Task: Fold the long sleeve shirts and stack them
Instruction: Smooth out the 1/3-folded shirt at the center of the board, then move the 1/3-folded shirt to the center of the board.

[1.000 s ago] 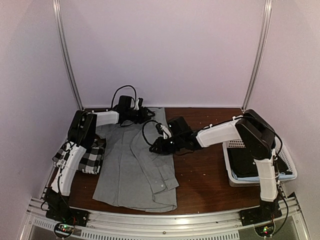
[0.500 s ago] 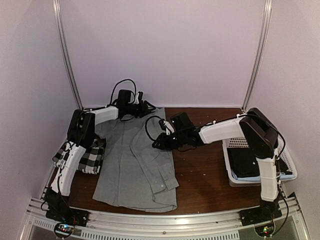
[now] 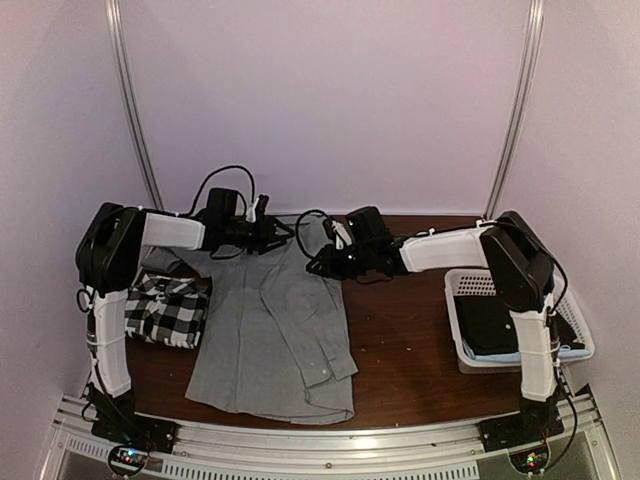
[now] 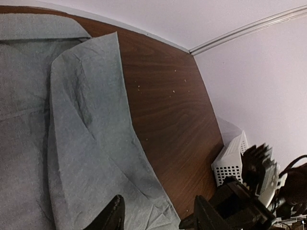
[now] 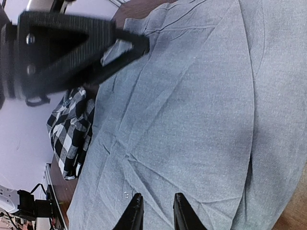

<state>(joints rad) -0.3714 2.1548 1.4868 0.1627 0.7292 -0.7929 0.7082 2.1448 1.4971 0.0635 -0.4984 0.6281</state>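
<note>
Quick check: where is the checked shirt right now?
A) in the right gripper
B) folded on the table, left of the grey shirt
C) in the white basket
B: the checked shirt lies folded on the table, just left of the spread grey shirt.

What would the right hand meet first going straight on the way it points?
Probably the plain mid-grey cloth shirt, spread out: the right hand aims into its fabric with nothing between, though how near the cloth lies is unclear.
</note>
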